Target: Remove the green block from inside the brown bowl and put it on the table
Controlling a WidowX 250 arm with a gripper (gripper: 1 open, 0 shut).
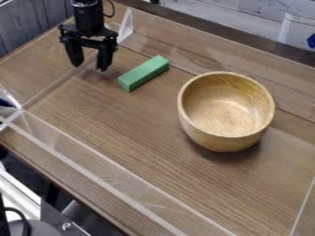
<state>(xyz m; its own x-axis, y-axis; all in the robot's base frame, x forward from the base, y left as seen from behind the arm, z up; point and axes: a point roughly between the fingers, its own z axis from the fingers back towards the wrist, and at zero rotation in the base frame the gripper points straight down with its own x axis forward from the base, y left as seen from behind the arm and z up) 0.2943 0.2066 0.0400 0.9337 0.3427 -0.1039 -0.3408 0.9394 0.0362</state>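
The green block [144, 73] lies flat on the table [110, 129], left of the brown bowl [227, 111] and apart from it. The bowl's inside shows bare wood with nothing in it. My gripper [90, 57] stands at the far left of the table, pointing straight down, its black fingers spread open with nothing between them. It is a short way left of the block and not touching it.
Low clear acrylic walls [74, 147] border the table along the front and the left. A second clear wall runs along the back behind the gripper.
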